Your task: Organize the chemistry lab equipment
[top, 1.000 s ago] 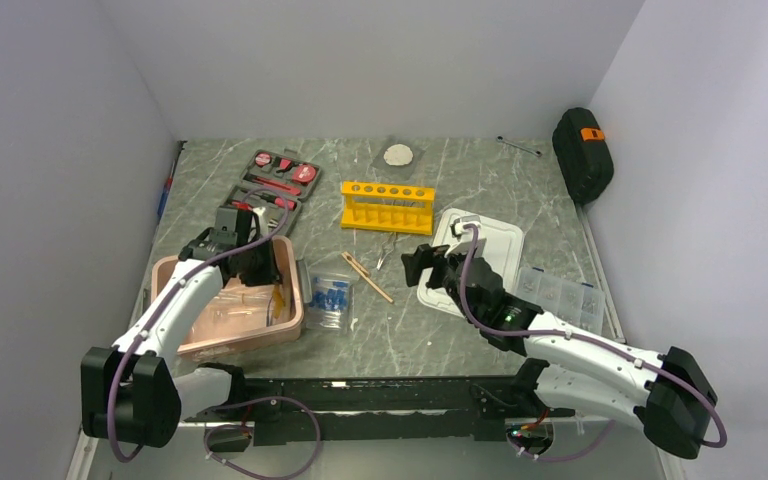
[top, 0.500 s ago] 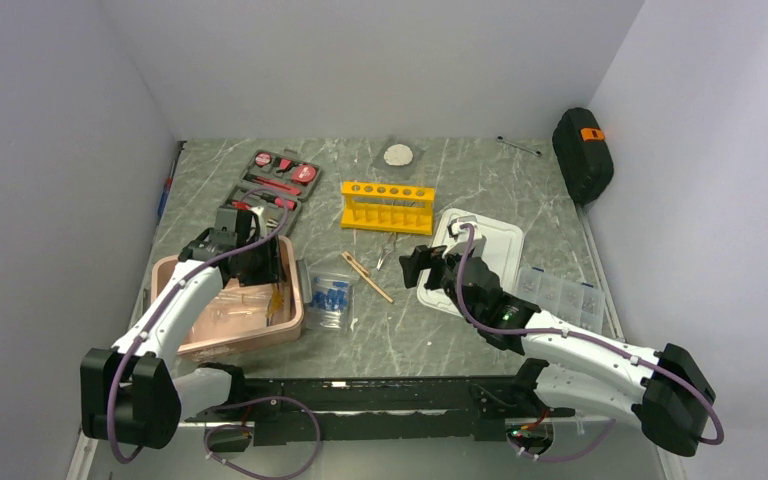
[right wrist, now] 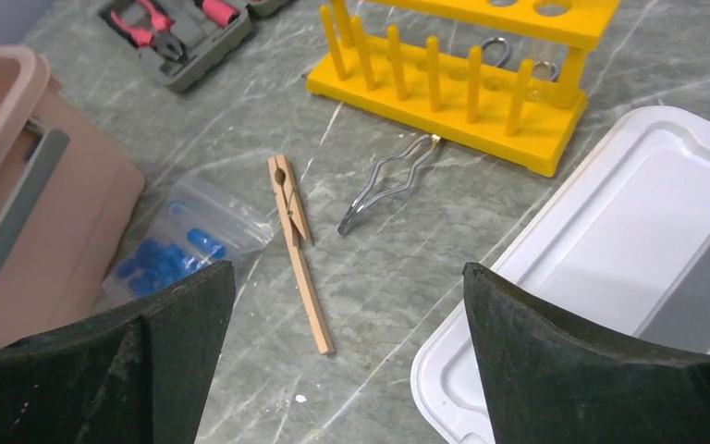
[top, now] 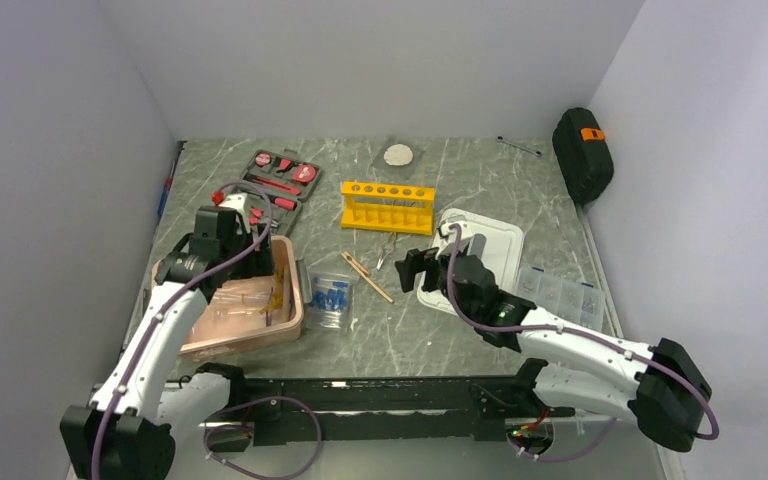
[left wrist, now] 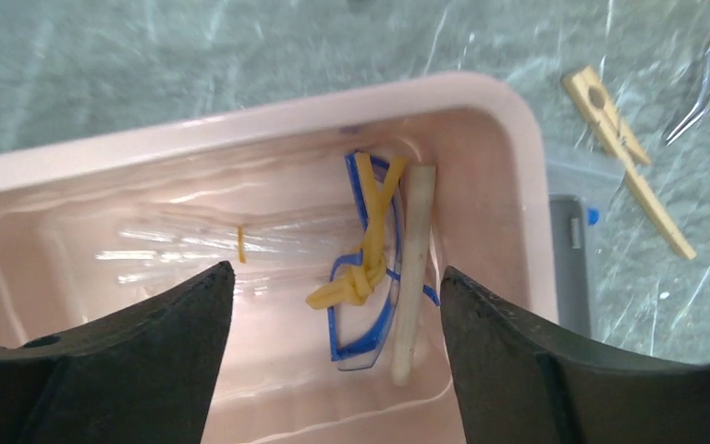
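Safety glasses point(left wrist: 370, 319) lie in the pink bin point(left wrist: 527, 185) beneath my left tool point(left wrist: 335, 273), spread and empty, while my right tool point(right wrist: 348, 268) gapes empty over the wooden clamp point(right wrist: 298, 242).

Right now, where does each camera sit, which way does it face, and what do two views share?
Top external: above and behind the arm bases, looking down on the table; both arms show.
Left wrist: on the left arm, looking down into the pink bin at the safety glasses; left gripper open at bottom.
Right wrist: on the right arm, facing the yellow rack and wooden clamp; right gripper open at bottom.
Shared: both wrist views show the wooden clamp.
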Robot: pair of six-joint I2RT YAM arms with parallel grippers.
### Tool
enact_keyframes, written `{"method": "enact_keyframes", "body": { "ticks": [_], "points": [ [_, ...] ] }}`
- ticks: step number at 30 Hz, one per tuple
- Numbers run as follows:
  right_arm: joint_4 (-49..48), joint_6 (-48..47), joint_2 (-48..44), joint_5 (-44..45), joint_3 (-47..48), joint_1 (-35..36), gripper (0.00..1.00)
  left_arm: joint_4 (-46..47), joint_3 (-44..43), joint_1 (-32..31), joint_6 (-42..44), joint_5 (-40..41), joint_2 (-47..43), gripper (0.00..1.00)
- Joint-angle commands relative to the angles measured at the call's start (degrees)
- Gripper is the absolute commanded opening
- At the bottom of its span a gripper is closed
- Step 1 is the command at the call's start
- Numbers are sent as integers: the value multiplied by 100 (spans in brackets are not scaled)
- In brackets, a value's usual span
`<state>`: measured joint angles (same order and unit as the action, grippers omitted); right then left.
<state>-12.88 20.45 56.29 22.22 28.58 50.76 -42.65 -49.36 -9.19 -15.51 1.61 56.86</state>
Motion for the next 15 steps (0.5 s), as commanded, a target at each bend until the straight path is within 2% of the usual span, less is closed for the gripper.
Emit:
{"method": "enact_keyframes", "body": {
  "ticks": [1,3,6,10,15],
  "points": [
    [86,-545,319,-533,447,2,95,297,-455,-4,365,436,-489,88],
    [290,-687,625,-773,717,-7,94,604,-685,-2,485,421,-576,94],
    [815,-825,1332,-1084,1283,1,90,1114,-962,-3,772,321,-500,98],
    [1571,-821,2451,-1222,2082,50,80,1550,-879,5,934,313,-190,99],
    [1865,-858,3472,-1207,2692,114,77,1659,-549,5,948,160,-164,99]
  ]
}}
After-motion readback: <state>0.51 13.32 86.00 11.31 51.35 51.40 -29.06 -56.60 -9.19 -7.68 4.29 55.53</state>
